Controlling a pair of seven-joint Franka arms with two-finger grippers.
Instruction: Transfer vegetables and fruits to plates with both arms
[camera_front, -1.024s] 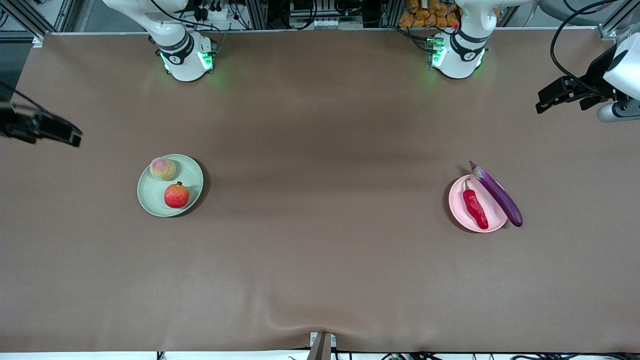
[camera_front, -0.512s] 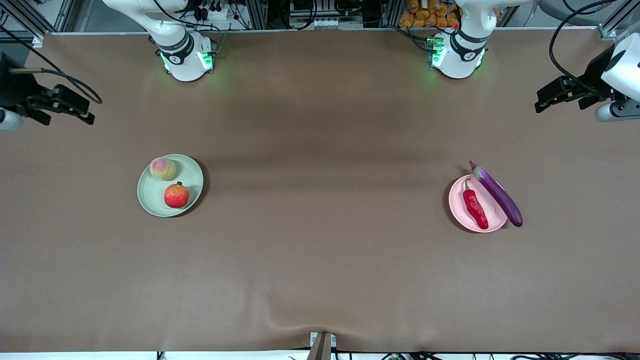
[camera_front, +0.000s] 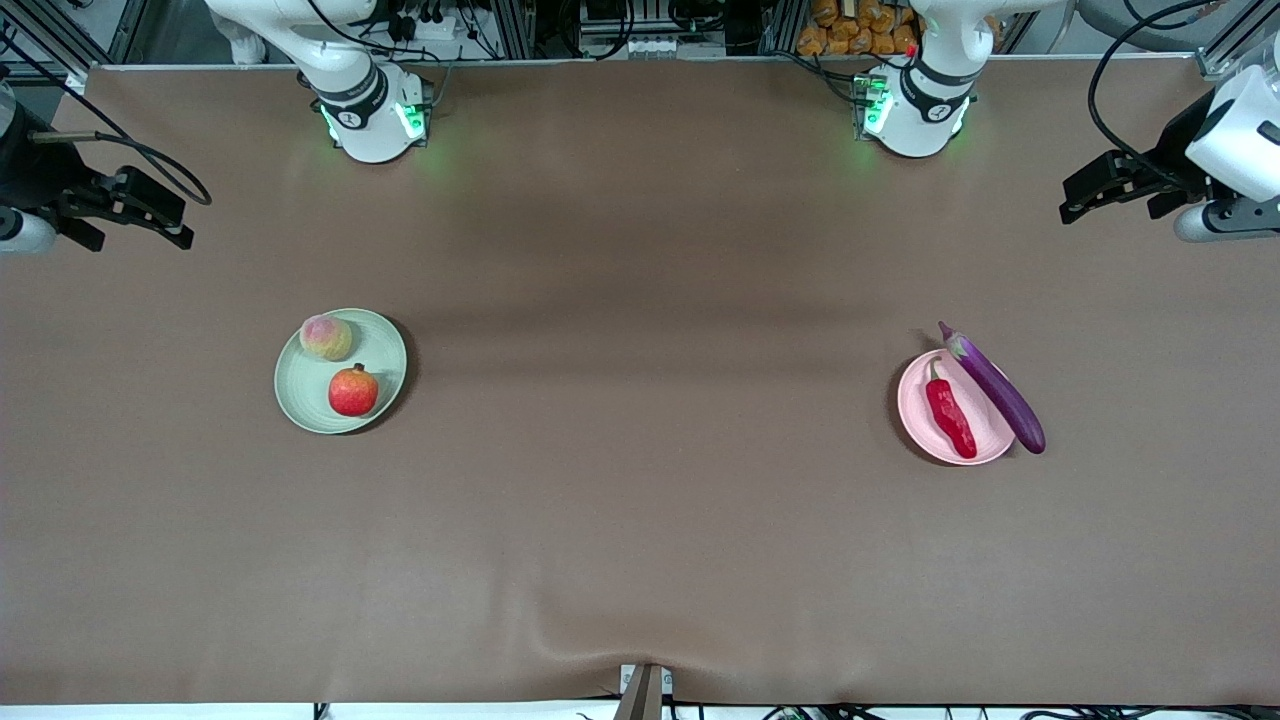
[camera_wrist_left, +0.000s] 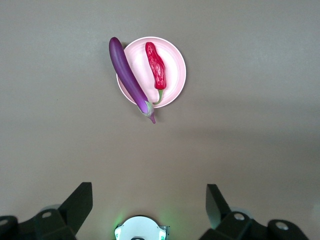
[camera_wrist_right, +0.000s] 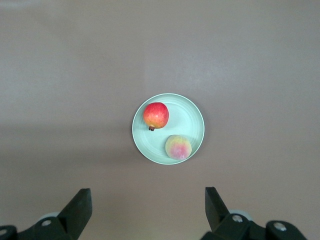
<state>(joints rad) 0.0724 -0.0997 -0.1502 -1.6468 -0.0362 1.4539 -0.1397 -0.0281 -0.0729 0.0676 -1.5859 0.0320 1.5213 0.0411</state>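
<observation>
- Peach (camera_front: 326, 337) and pomegranate (camera_front: 353, 390): both on green plate (camera_front: 300, 400), toward right arm's end of table; peach farther from front camera, pomegranate nearer, apart from each other.
- Judged round, firm, light; likely to roll under a loose pinch. Best taken across the widest girth from above; pomegranate crown best kept clear of the pads.
- Chili (camera_front: 949, 411): wholly on pink plate (camera_front: 915, 420), toward left arm's end of table, green stem pointing away from front camera.
- Judged glossy, tapered, light, prone to slip. Best taken at the thicker part near the stem, jaws across the short width.
- Eggplant (camera_front: 994, 388): across the pink plate's edge, just beside chili, both ends overhanging the rim; in left wrist view, mid-body over the plate.
- Judged long, smooth, slippery, apt to pivot if held near one end. Best taken at mid-length, jaws across the narrow body.
- All four items on plates; task judged essentially complete, with only the eggplant's overhang left as a risk of rolling off.
- Right gripper (camera_front: 150, 213): up over bare table at right arm's end, well apart from green plate, fingers (camera_wrist_right: 77, 210) spread, nothing held.
- Left gripper (camera_front: 1095, 190): up over bare table at left arm's end, well apart from pink plate, fingers (camera_wrist_left: 75, 205) spread, nothing held.
</observation>
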